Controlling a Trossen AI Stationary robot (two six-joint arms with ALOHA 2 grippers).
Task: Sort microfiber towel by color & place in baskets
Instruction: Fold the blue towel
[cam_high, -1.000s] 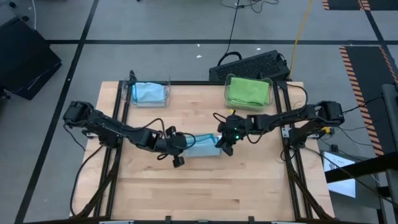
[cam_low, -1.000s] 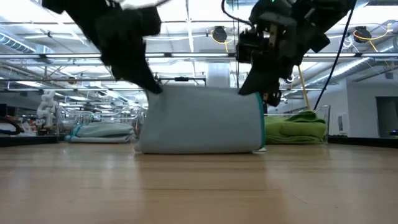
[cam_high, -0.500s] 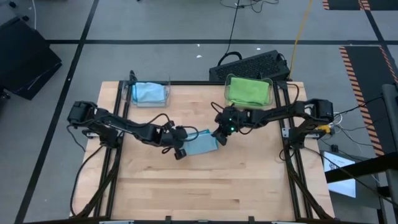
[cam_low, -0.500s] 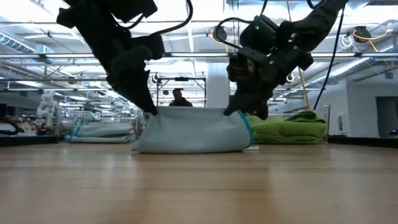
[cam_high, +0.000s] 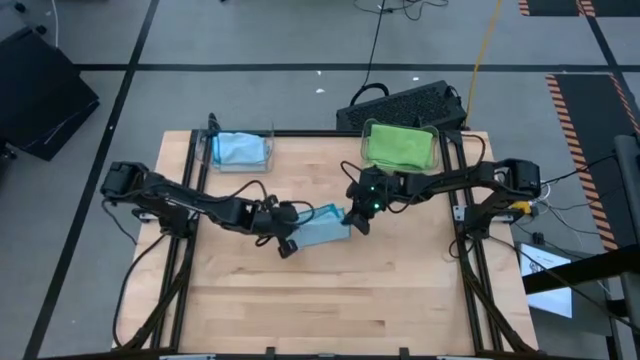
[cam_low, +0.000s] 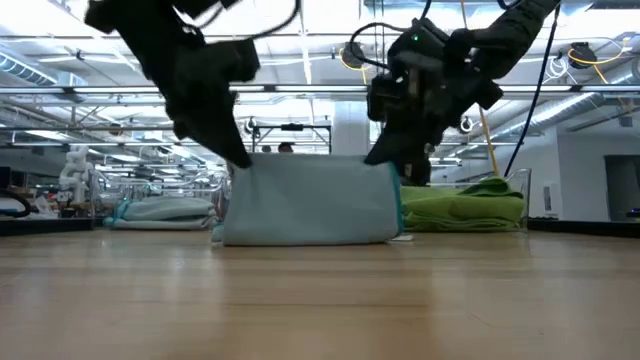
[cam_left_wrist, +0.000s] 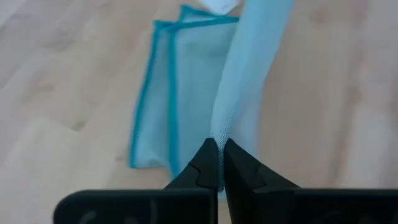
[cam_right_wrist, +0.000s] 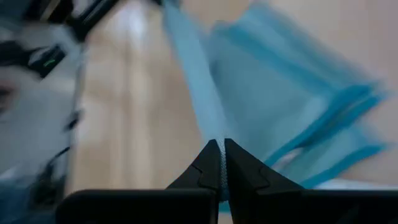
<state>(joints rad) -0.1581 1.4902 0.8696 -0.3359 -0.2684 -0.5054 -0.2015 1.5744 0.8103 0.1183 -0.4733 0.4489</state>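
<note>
The light blue towel (cam_high: 322, 226) is pinched at mid-table by the left gripper (cam_high: 286, 222) and the right gripper (cam_high: 352, 215), both clamped on its edge.

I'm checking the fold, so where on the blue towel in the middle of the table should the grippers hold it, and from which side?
By its top edge, one end each, from above: the blue towel hangs as a sheet from that edge to the table. The left gripper and right gripper are already pinched shut on it there.
</note>
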